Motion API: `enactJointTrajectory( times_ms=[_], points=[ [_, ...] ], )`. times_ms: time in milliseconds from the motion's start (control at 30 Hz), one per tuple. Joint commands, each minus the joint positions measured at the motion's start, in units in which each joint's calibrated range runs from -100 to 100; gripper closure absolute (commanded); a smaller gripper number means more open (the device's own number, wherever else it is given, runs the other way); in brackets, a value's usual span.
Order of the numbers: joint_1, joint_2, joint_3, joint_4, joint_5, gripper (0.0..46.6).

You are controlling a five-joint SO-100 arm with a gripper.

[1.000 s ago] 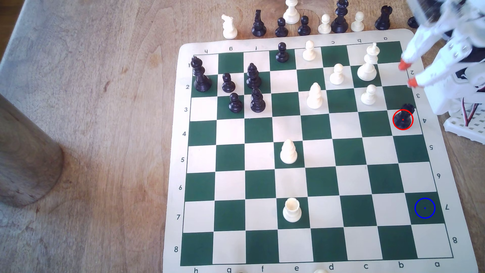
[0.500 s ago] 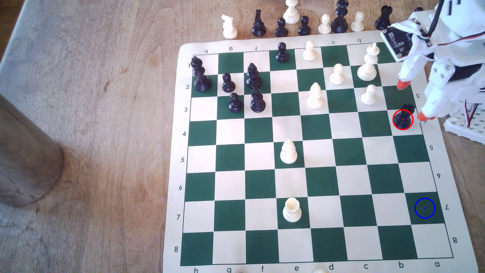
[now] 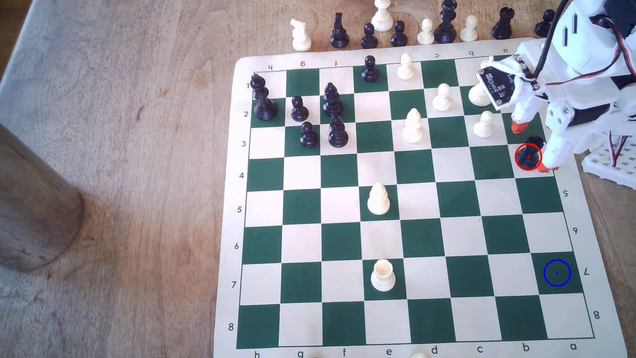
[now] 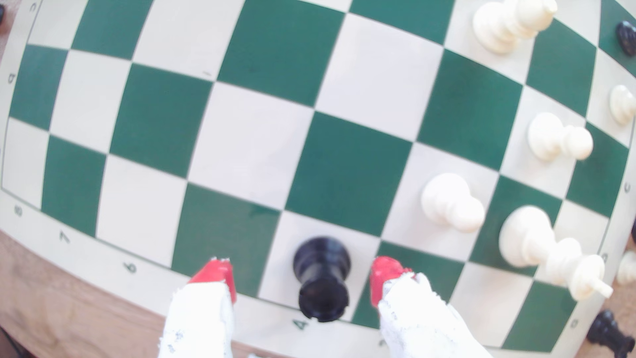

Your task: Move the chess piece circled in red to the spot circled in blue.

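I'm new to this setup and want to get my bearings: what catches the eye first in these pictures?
The open gripper with red fingertips straddles the black rook, which stands upright on a cream square at the chess mat's row-4 edge, on the exterior view's right. Three rows nearer the camera, a blue circle marks a bare green square. Captured pieces line the wooden table beyond the mat.

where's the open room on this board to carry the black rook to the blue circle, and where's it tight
Free: the edge column from the black rook down to the blue-circled square, and the rows between. The cream rook stands far off. Crowded: cream pawn and other cream pieces above. The hand straddles the rook, open.
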Motion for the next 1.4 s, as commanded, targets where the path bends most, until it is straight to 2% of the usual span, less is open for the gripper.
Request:
enactJointTrajectory(
  times_ms=[0, 400, 500, 967, 1133, 1200, 1367],
  points=[
    [2.6, 4.4, 0.3, 1.2, 1.0, 25.4],
    [4.3, 12.1, 1.7, -3.0, 2.2, 26.0],
    [4.4, 15.0, 2.1, -3.8, 2.3, 28.3],
    [4.0, 18.9, 1.6, -4.3, 2.0, 31.5],
    [3.7, 22.0, 0.6, -4.3, 2.1, 37.8],
    [3.5, 22.1, 0.6, -4.3, 2.0, 43.0],
    [3.4, 22.1, 0.6, -4.2, 2.0, 43.9]
  ],
)
